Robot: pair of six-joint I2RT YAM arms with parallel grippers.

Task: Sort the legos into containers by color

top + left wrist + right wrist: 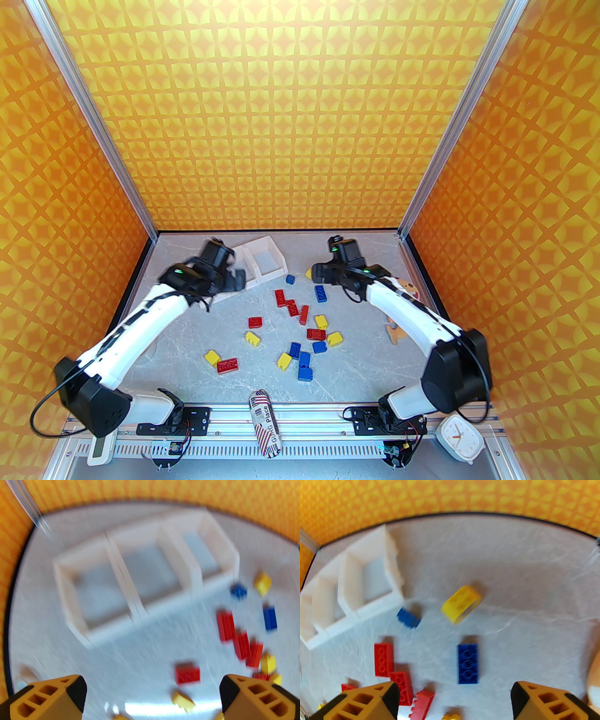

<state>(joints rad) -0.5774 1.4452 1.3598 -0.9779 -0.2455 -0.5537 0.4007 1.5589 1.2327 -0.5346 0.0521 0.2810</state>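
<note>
The left pincer (236, 280) hangs over the far left part of the surface (187, 375), its jaws spread wide with nothing between them. Its arm covers the left end of the bins (161, 604). This white row of three sits angled near the back edge, its left end close to the dark left rim. The wrist view is blurred, but the bin walls stand clear of the pincer, and a strip of bare surface runs along their front wall.

The bricks (316, 333) all lie out on the surface, scattered from the middle toward the near edge. Red ones bunch closest to the bins, and yellow and blue ones are mixed nearer the arm bases. A small blue brick (290, 280) lies just beside the right end of the bins.

The right pincer (454, 695) hovers right of centre, its jaws apart and holding nothing. A long blue brick (467, 664) lies flat, hollow underside up, just ahead of the gap between them. A yellow brick (461, 606) lies tipped on its side beyond that. Past it the surface is bare up to the back wall.

An orange plush toy (407, 289) lies under the right arm near the right edge. A striped roll (265, 424) and a white clock (460, 439) sit on the near rail.
</note>
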